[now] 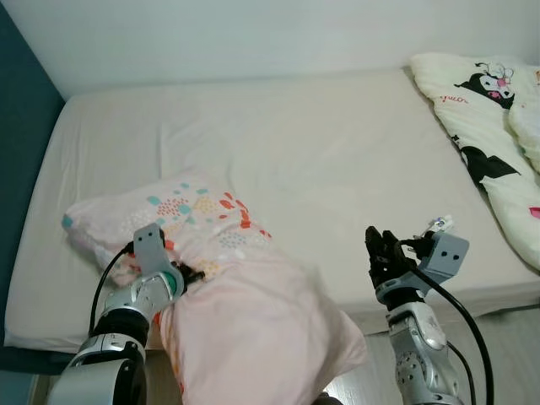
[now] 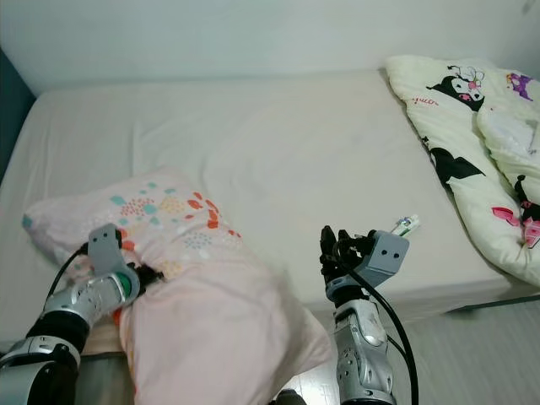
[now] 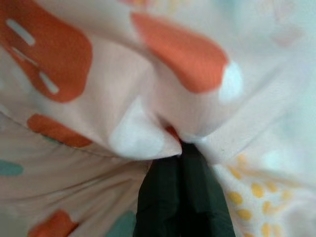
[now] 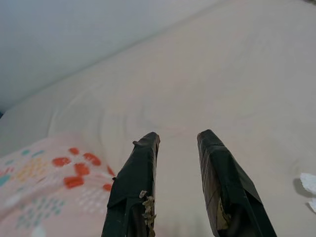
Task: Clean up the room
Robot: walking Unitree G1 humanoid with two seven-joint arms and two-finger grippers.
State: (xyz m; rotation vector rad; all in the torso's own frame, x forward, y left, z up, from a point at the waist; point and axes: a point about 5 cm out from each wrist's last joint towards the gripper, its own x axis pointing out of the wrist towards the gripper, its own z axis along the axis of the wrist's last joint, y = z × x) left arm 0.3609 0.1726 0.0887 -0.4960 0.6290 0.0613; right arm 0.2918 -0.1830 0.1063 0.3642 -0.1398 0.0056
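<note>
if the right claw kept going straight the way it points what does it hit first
Probably the wall behind the bed: the open right claw points over the bare white sheet, the patterned pillow lying off to one side. Depth is unclear.

A bed (image 1: 295, 143) spans the scene, its far side against the wall (image 1: 253, 34). A pillow (image 1: 236, 287) lies on the bed's near-left part and hangs over the bed's near edge toward the robot. A blanket (image 1: 489, 126) lies along the bed's right side, from the far right corner toward the near edge. The left gripper (image 1: 187, 276) sits at the pillow's left side, pinching a fold of its cover. The right gripper (image 1: 381, 253) hovers over the bed's near edge, right of the pillow and apart from it, fingers parted. Floor (image 1: 506, 354) shows in front of the bed at the near right.
</note>
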